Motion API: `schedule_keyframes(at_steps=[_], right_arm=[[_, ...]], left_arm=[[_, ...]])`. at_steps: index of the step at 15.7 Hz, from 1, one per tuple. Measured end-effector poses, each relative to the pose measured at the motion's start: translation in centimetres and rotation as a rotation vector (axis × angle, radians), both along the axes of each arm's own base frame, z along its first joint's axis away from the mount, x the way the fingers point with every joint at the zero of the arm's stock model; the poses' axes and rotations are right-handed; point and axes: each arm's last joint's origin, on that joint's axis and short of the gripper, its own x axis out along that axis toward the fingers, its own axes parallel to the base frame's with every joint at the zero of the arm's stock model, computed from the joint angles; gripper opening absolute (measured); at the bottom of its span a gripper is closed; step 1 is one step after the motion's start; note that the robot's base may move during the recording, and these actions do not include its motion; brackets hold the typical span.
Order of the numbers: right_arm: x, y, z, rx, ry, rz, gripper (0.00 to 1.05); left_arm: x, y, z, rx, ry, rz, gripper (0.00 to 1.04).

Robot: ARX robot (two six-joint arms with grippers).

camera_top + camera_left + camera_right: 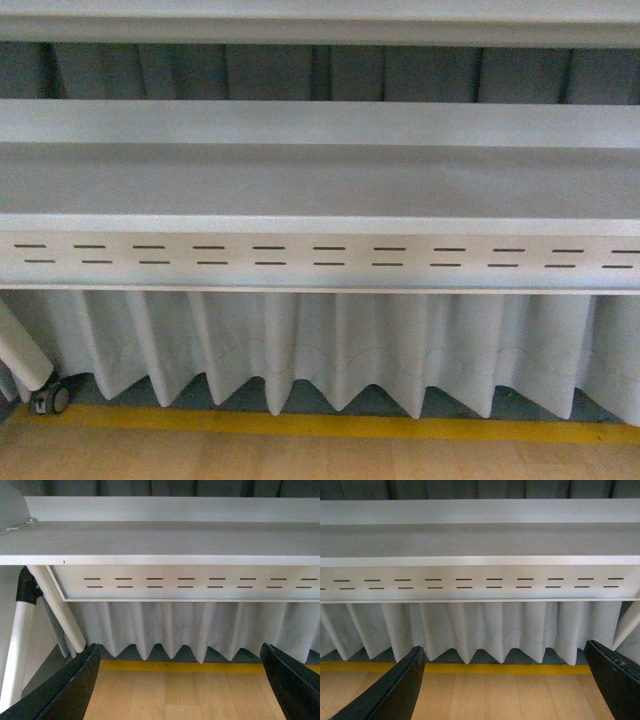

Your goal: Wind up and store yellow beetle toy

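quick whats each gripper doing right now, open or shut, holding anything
Left gripper: open wide, holding nothing.
Right gripper: open wide, holding nothing.

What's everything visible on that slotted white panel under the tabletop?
The slotted panel is a long, flat white strip, apparently painted sheet metal. It hangs upright directly under the front edge of the white tabletop and spans the whole front view. Two rows of short dark horizontal slots run along it, evenly spaced, the lower row slightly offset. The left wrist view shows its left end, near a white tubular leg. A pleated white curtain hangs below; whether it touches is unclear.
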Motion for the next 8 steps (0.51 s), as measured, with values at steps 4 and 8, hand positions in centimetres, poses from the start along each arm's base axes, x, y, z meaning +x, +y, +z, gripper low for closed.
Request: schedule_keyframes(at_steps=[4, 8], right_arm=[[0.00, 0.00, 0.00, 0.000, 0.000, 0.000, 0.98], [0.00, 0.00, 0.00, 0.000, 0.000, 0.000, 0.98]], left_arm=[[0.00, 0.00, 0.00, 0.000, 0.000, 0.000, 0.98], [0.00, 0.00, 0.00, 0.000, 0.000, 0.000, 0.98]])
